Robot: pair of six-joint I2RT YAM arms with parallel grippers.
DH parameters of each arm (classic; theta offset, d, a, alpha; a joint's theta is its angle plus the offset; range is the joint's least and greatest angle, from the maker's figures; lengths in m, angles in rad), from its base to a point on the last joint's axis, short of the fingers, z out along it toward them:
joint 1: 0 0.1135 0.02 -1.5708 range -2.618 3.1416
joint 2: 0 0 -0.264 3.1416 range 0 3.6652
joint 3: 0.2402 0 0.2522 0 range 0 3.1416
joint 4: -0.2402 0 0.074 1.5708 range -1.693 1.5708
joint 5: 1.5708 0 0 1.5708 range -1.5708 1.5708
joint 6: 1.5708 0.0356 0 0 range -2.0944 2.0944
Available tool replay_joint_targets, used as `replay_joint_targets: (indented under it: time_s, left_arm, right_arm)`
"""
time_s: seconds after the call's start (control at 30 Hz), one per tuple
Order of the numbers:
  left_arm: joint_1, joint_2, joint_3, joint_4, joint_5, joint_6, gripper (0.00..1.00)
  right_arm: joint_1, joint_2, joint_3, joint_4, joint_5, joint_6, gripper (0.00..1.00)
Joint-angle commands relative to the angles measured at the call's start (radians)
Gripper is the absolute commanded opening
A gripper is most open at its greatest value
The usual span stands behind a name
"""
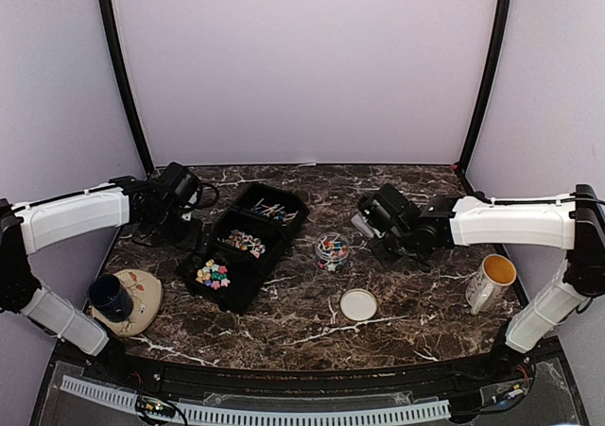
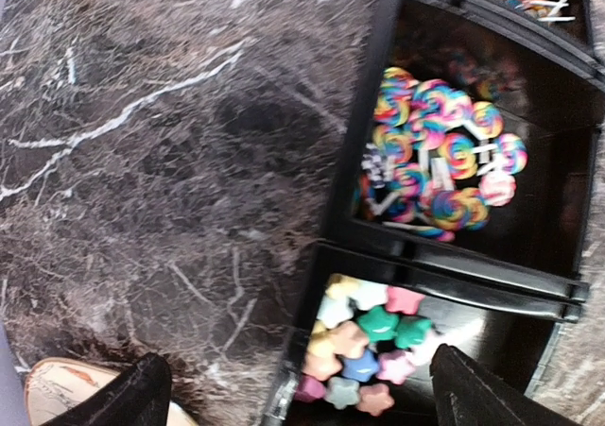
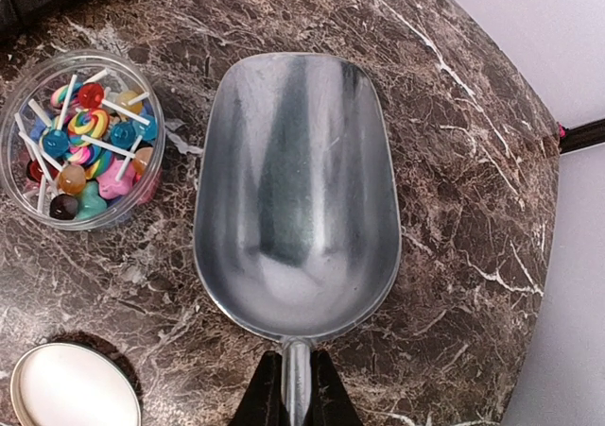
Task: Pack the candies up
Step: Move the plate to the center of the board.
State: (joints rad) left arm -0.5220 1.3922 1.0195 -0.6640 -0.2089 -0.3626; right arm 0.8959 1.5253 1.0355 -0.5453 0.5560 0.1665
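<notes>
right end effector clamps scoop near candies

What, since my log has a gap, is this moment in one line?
left claw: open, by candy tray | right claw: shut on empty metal scoop | candy jar: uncovered, lid beside it

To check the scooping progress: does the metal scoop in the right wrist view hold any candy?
No, the metal scoop held by the right gripper shows only bare shiny metal inside.
</notes>
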Motion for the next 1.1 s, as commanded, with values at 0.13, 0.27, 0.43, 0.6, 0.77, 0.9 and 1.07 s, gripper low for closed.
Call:
replay_joint_targets:
  time_s: [0.13, 0.27, 0.43, 0.6, 0.77, 0.9, 1.07]
  left_arm:
    - [-0.004, 0.075, -0.007, -0.008, -0.146, 0.066, 0.91]
    - [0.011, 0.135, 0.01, 0.001, -0.184, 0.097, 0.84]
    - [0.071, 0.175, 0.048, 0.022, -0.236, 0.125, 0.77]
    - [0.147, 0.234, 0.132, 0.055, -0.234, 0.136, 0.77]
    - [0.191, 0.383, 0.29, 0.058, -0.252, 0.164, 0.79]
    - [0.243, 0.508, 0.428, 0.061, -0.191, 0.167, 0.8]
    - [0.298, 0.645, 0.601, 0.041, -0.182, 0.191, 0.8]
  right_arm:
    - [-0.008, -0.026, 0.021, 0.019, 0.005, -0.015, 0.0]
    - [-0.007, -0.048, 0.009, 0.023, 0.011, -0.02, 0.0]
    - [-0.008, -0.069, -0.005, 0.029, 0.013, -0.026, 0.0]
    - [-0.008, -0.073, -0.024, 0.046, 0.01, -0.031, 0.0]
    - [-0.008, -0.069, -0.028, 0.045, 0.027, -0.042, 0.0]
    - [-0.007, -0.087, -0.036, 0.048, 0.031, -0.038, 0.0]
    - [-0.008, -0.112, -0.055, 0.043, 0.033, -0.027, 0.0]
